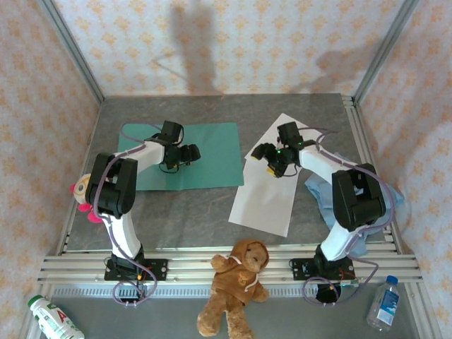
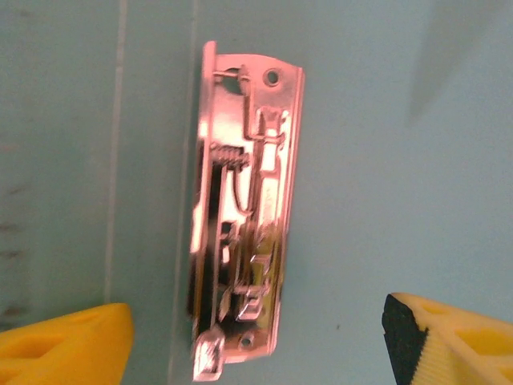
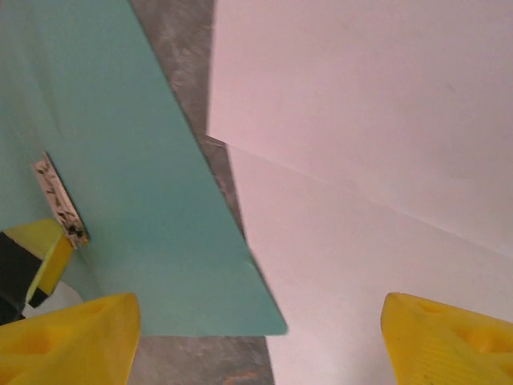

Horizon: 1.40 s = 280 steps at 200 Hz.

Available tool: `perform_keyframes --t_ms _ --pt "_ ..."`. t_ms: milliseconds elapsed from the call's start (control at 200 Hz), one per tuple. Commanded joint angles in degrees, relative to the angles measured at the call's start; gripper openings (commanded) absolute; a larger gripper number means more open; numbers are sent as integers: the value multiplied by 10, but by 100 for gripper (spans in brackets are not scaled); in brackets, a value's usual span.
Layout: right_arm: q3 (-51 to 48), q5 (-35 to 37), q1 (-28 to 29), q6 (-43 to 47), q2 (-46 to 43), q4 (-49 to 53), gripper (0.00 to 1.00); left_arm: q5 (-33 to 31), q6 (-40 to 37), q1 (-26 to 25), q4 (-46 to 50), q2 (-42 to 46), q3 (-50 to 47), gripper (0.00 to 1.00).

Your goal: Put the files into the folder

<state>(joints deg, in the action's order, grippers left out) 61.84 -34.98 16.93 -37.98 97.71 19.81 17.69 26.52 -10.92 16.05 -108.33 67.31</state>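
Note:
The teal folder [image 1: 212, 159] lies open and flat on the grey table, with a metal clip [image 2: 244, 216] fixed to its inside. My left gripper [image 1: 185, 154] hovers open just above that clip, and its yellow fingers [image 2: 64, 345] stand wide on either side with nothing between them. The files, two overlapping white sheets [image 1: 267, 194], lie to the right of the folder. My right gripper [image 1: 272, 161] hangs open over the gap where the folder's corner [image 3: 120, 160] meets the sheets [image 3: 361, 120]. Its fingertips [image 3: 449, 337] hold nothing.
A light blue cloth [image 1: 321, 201] lies under the right arm at the table's right side. A brown teddy bear [image 1: 236, 282] sits at the near rail. A pink and cream toy [image 1: 83, 194] is at the left edge. Bottles [image 1: 53, 318] [image 1: 385, 304] lie in front.

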Motion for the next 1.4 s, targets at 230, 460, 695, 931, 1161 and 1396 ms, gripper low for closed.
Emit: perform_keyframes --t_ms 230,460,695,931,1161,1396 --pt "-77 -12 -42 21 -41 -27 79 -11 -8 -22 -13 -81 87 81" --pt "-93 -13 -53 26 -52 -25 79 0 -47 -23 23 -94 117 79" --pt "-81 2 -55 40 -59 -3 79 0 -106 -24 88 -70 111 70" --pt "-71 16 -64 55 -68 25 79 26 -135 -25 93 -30 63 66" --pt "-77 18 -80 63 -87 36 79 27 -179 -40 120 -29 47 62" --pt "-71 22 -83 71 -94 48 79 30 -213 -46 134 -49 74 61"
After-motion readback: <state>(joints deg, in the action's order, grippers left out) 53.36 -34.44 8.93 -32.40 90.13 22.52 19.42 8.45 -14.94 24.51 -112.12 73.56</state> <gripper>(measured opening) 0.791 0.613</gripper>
